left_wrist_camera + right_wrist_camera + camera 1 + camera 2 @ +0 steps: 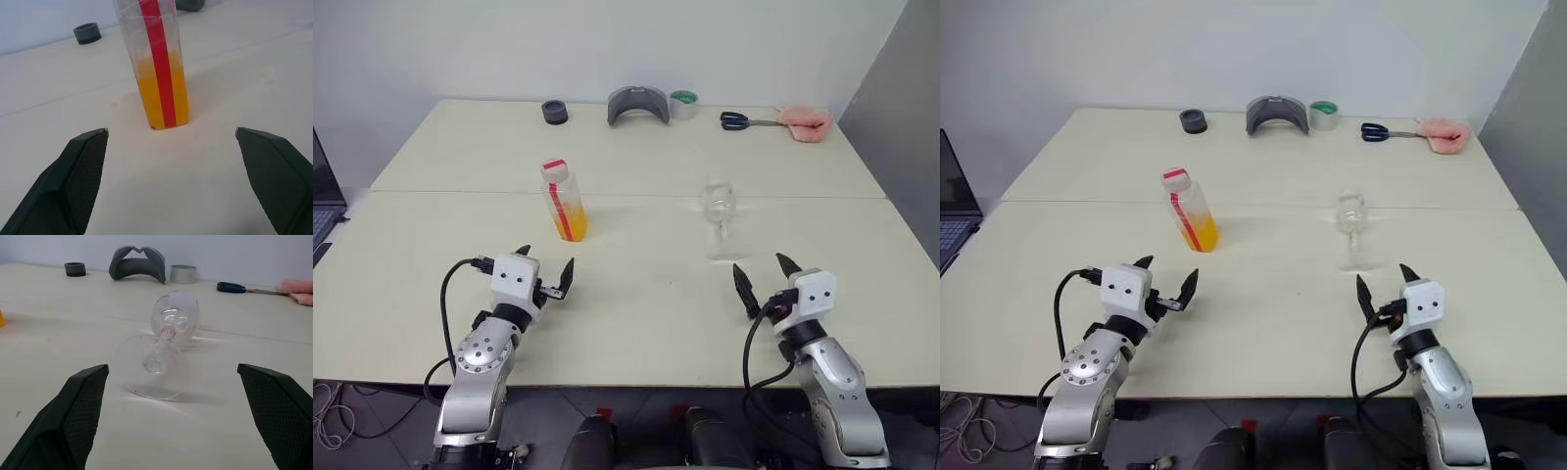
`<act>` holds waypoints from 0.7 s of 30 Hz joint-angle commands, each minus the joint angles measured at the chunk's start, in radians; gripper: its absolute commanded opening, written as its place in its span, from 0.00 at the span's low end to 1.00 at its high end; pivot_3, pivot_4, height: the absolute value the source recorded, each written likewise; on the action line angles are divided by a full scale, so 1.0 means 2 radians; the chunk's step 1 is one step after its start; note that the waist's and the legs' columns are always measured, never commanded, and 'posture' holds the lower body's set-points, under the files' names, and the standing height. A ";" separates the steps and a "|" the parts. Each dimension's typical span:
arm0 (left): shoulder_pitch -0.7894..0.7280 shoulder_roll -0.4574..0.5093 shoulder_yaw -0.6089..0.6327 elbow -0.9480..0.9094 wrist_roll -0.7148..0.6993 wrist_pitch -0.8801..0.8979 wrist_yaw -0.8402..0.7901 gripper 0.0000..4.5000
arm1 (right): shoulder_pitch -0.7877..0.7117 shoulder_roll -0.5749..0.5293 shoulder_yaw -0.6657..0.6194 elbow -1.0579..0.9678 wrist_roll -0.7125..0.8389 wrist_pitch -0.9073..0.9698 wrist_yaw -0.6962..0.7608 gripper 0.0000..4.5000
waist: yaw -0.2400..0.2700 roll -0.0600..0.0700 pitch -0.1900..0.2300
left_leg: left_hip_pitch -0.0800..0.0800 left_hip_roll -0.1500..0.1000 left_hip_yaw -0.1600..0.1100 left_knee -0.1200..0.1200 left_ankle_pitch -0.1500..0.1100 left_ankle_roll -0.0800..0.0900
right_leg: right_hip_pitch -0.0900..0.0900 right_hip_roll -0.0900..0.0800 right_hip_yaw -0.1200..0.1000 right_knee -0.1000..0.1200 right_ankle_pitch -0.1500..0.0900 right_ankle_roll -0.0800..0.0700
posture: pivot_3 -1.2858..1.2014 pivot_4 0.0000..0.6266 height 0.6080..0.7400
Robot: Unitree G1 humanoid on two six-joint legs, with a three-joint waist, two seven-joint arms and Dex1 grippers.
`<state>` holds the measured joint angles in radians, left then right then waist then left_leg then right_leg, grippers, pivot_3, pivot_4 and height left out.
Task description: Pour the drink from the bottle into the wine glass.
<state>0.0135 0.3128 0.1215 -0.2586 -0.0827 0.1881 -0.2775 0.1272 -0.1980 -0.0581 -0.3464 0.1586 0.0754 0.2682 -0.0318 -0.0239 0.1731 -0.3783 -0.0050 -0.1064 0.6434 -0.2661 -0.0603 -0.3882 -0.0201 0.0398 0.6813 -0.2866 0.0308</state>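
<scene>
Left gripper (546, 273) is hovering with jaws spread wide and empty, the bottle (563, 201) of orange drink (162, 99) standing upright just ahead between them, while right gripper (764, 277) is hanging equally wide, the wine glass (166, 350) lying on its side ahead, centred, untouched.

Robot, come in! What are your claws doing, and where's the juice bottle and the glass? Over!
Both claws, left and right, open, empty. Bottle capped, half full, upright; wine glass empty, on its side; both ahead. Nothing between.
</scene>
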 commanded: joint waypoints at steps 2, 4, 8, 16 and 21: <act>0.001 -0.001 -0.005 -0.018 0.000 -0.012 -0.002 0.99 | -0.005 -0.002 -0.008 -0.014 0.005 -0.006 -0.001 1.00 | 0.000 0.000 0.000 | 0.000 0.000 0.000 0.000 0.000 0.000 | 0.000 0.000 0.000 0.000 0.000 0.000 | 0.52 0.24 1.00; 0.004 -0.002 -0.008 -0.021 -0.002 -0.009 -0.004 0.99 | -0.005 -0.002 -0.008 -0.013 0.005 -0.006 -0.001 1.00 | 0.000 0.000 0.000 | 0.000 0.000 0.000 0.000 0.000 0.000 | 0.000 0.000 0.000 0.000 0.000 0.000 | 0.52 0.24 1.00; 0.004 -0.003 -0.006 -0.021 -0.008 -0.006 -0.006 0.99 | -0.004 -0.002 -0.007 -0.013 0.004 -0.005 -0.001 1.00 | 0.000 0.000 0.000 | 0.000 0.000 0.000 0.000 0.000 0.000 | 0.000 0.000 0.000 0.000 0.000 0.000 | 0.52 0.24 1.00; -0.006 0.000 0.002 -0.020 -0.015 -0.033 -0.011 0.99 | -0.003 -0.004 -0.007 -0.013 0.005 -0.004 0.001 1.00 | 0.000 0.000 0.000 | 0.000 0.000 0.000 0.000 0.000 0.000 | 0.000 0.000 0.000 0.000 0.000 0.000 | 0.52 0.24 1.00; -0.007 -0.003 0.006 -0.011 -0.018 -0.031 -0.005 0.99 | -0.001 -0.006 -0.005 -0.017 0.005 -0.003 0.003 1.00 | 0.000 0.000 0.000 | 0.000 0.000 0.000 0.000 0.000 0.000 | 0.000 0.000 0.000 0.000 0.000 0.000 | 0.52 0.24 1.00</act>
<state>0.0061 0.3084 0.1207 -0.2591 -0.1100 0.1416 -0.2941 0.1295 -0.2010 -0.0576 -0.3465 0.1586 0.0757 0.2727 -0.0319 -0.0239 0.1731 -0.3782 -0.0050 -0.1064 0.6434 -0.2661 -0.0603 -0.3882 -0.0200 0.0398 0.6813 -0.2866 0.0308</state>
